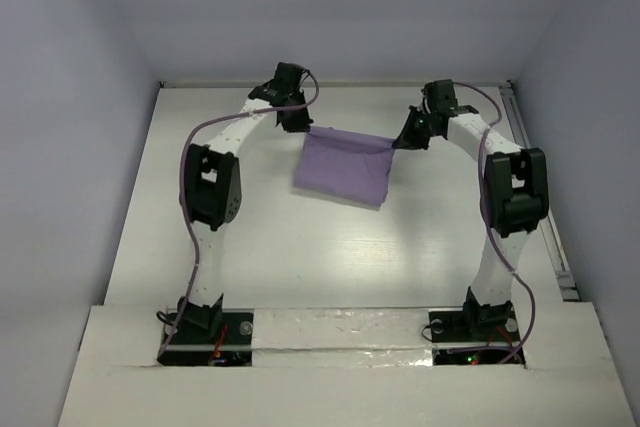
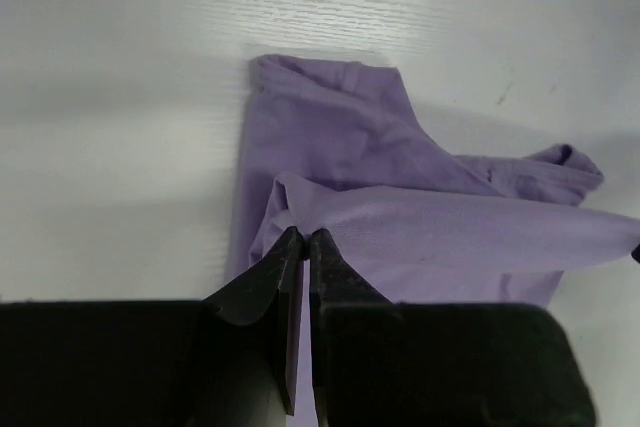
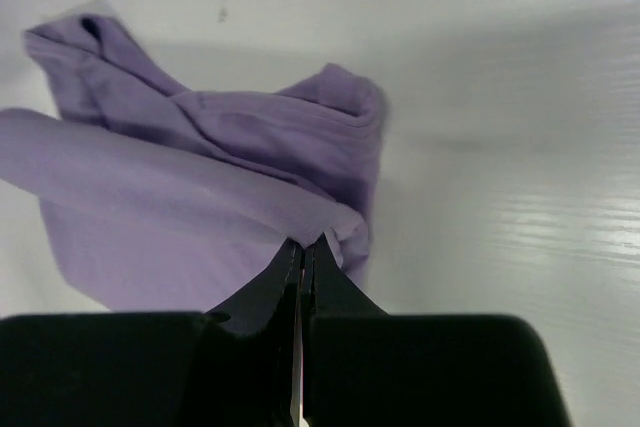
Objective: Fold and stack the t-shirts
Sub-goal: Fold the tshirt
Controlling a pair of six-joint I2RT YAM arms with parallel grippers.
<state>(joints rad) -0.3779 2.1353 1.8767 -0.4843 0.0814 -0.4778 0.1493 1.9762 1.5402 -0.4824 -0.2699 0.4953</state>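
One t-shirt (image 1: 343,169) is in view. It is lavender and is held near the far middle of the table (image 1: 300,267), between the two arms.

At the left, the left gripper (image 2: 303,235) is seen with its fingers pressed together, and one corner of the upper cloth edge is pinched between the tips. From that corner the edge is drawn across to the right as a taut band. The rest of the cloth hangs below it, and part is bunched on the table beyond. At the right, the right gripper (image 3: 305,245) is likewise closed to a hairline gap, and the opposite corner of the same edge is clamped in it.

In the top view the shirt appears as a compact rectangle. Whether its lower edge touches the table cannot be told.

Progress is judged as partial. Several layers are seen in the wrist views, so at least one fold appears to be made, and a further fold is judged to be in hand. Laying flat and release are left. No stack is seen, so stacking is not yet begun.
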